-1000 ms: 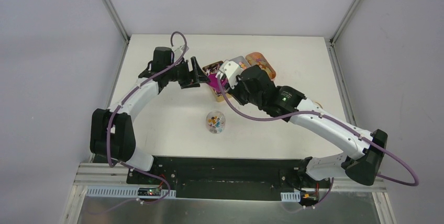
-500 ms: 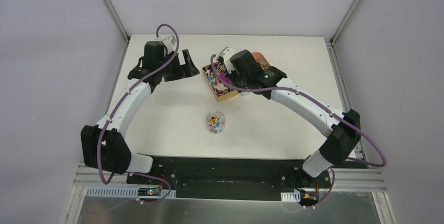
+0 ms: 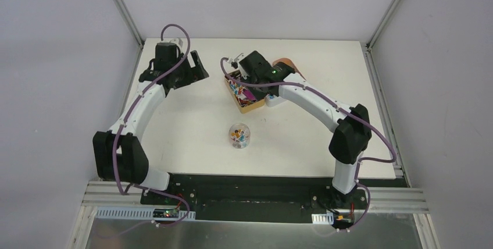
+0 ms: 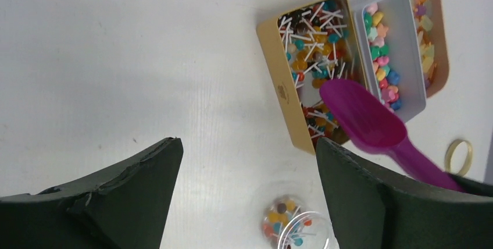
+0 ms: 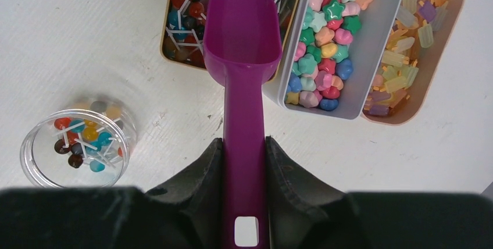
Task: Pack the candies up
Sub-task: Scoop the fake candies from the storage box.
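The candies lie in three open boxes: stick sweets in a tan box (image 5: 174,28), star-shaped sweets in a grey box (image 5: 363,57), pastel bars in an orange box (image 5: 447,34). The tan box also shows in the top view (image 3: 239,105) and the left wrist view (image 4: 285,92). A clear jar (image 5: 35,156) (image 3: 239,135) holds a few stick sweets. My right gripper (image 5: 244,144) (image 3: 247,77) is shut on the handle of the magenta scoop (image 5: 241,39). Its bowl hangs over the tan box's near edge, with no sweets showing in it. My left gripper (image 4: 247,150) (image 3: 196,66) is open and empty, left of the boxes.
A yellow ring (image 4: 458,156) lies on the white table to the right of the boxes. The jar stands alone mid-table, nearer the arm bases. Frame posts stand at the table's far corners.
My left gripper has drawn back left, away from the tan box. My right gripper has come down with the scoop, and the tan box is still partly covered in the top view.
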Robot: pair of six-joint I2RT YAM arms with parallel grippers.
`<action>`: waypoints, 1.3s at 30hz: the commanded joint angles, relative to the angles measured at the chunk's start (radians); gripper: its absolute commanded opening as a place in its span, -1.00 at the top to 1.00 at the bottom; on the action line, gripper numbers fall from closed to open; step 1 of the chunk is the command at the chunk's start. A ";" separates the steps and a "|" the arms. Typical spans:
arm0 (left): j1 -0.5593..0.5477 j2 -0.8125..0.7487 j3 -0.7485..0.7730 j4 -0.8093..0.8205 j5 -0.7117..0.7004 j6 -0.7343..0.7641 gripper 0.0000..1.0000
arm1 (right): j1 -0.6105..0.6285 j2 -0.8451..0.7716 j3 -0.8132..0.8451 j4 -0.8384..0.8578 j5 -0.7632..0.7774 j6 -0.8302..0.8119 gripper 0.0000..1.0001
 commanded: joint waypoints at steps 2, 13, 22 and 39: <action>0.041 0.119 0.149 0.075 0.102 -0.096 -0.71 | 0.000 0.020 0.086 -0.031 -0.007 0.016 1.00; 0.049 0.341 0.262 0.255 0.144 -0.192 -0.49 | 0.000 0.067 0.114 -0.034 0.012 -0.001 1.00; 0.056 0.537 0.342 0.372 0.272 -0.222 -0.38 | 0.001 0.109 0.142 -0.030 0.014 0.003 1.00; 0.054 0.768 0.395 0.401 0.419 -0.272 -0.19 | 0.002 0.163 0.121 0.027 0.026 -0.013 1.00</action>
